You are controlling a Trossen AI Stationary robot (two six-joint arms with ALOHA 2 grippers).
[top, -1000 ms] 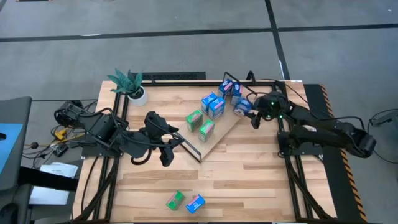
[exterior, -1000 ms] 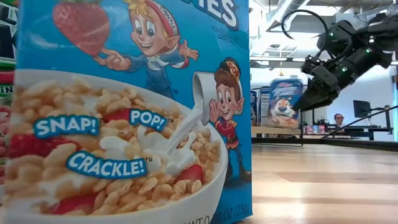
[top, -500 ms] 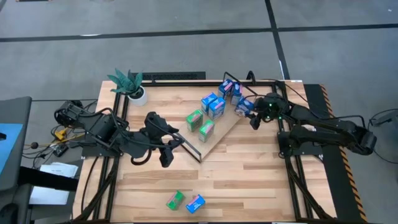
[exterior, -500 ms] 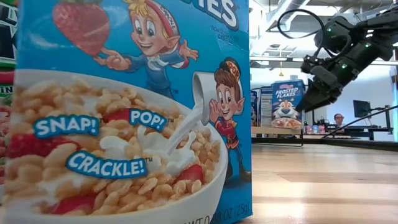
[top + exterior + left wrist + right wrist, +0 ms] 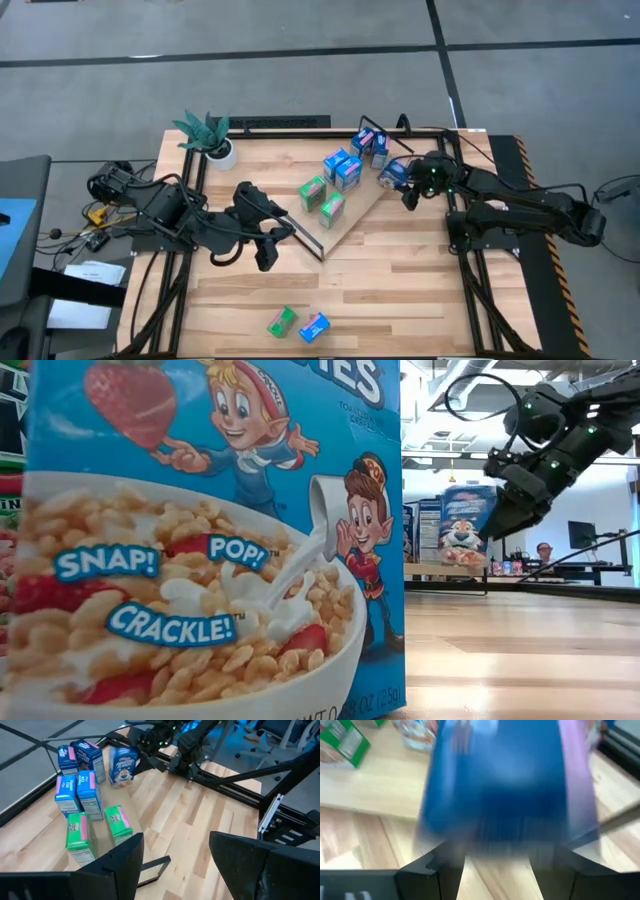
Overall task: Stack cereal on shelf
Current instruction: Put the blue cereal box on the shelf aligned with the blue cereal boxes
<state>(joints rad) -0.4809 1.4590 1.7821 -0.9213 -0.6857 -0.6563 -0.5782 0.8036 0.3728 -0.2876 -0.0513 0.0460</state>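
Six blue boxes (image 5: pixel 348 173), three green (image 5: pixel 312 193)

A workshop room with grey flooring and an open ceiling.

Grey floor (image 5: pixel 300 60) crossed by dark lines surrounds the light wood surface (image 5: pixel 400 270). A small potted plant (image 5: pixel 208 135) sits at one far corner. Yellow-black hazard tape (image 5: pixel 545 250) edges one side. Beyond, a person (image 5: pixel 545 551) sits near a monitor (image 5: pixel 581 534), with ceiling ducts (image 5: pixel 450 400) overhead.
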